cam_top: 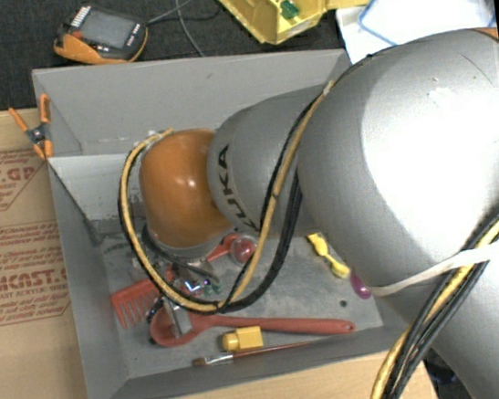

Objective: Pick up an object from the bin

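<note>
Grey metal bin (215, 88), sloped walls, flat floor strewn with a few small loose things.

Silver arm (393, 174), entering from the right and bulking over the bin's right half. Capped at the wrist by a rounded orange cover (179, 190). Looped about with yellow and black cables (127, 211) running down toward the tool.

Gripper (176, 307), lowered to the floor in the bin's left half, below the orange cover and partly masked by the cables. Spread or pressed together: cannot tell. Nothing seen pinched.

Red spoon (286, 325), long-handled, lying along the near side of the floor. Round end at the left, directly beneath or against the gripper; contact not clear. Handle stretching right well past the bin's middle.

Red comb (133, 302), just left of the gripper, teeth pointing toward the near wall, close to the spoon's round end.

Yellow block (241, 339), small, squarish, resting just beside the spoon's handle on its near side.

Thin brush (262, 352), dark and slender, laid along the foot of the near wall, roughly parallel to the spoon's handle.

Pink-red round thing (241, 249), right of the gripper, close under the wrist, partly hidden by cables; kind not clear.

Yellow piece (330, 258), curved, farther right on the floor, at the edge of the arm.

Purple piece (362, 289), small, near the yellow piece, mostly tucked under the arm.
</note>
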Controlling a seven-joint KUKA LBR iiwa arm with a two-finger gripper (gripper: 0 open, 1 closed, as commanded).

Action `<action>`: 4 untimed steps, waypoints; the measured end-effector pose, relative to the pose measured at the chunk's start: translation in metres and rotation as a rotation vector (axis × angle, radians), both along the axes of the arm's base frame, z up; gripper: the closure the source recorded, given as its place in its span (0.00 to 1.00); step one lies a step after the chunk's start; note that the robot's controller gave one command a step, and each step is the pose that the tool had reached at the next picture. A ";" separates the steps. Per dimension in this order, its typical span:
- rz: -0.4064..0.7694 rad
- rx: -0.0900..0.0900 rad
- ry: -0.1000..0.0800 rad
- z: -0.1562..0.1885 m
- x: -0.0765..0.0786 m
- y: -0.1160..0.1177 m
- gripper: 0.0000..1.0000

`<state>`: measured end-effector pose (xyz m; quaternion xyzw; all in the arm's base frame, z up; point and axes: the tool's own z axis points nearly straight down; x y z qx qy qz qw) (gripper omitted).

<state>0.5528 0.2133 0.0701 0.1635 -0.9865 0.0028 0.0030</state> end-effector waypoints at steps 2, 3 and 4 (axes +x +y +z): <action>0.009 -0.012 0.008 0.000 -0.002 -0.007 1.00; 0.009 -0.012 0.008 0.000 -0.002 -0.007 1.00; 0.008 -0.012 0.008 0.009 -0.003 -0.008 1.00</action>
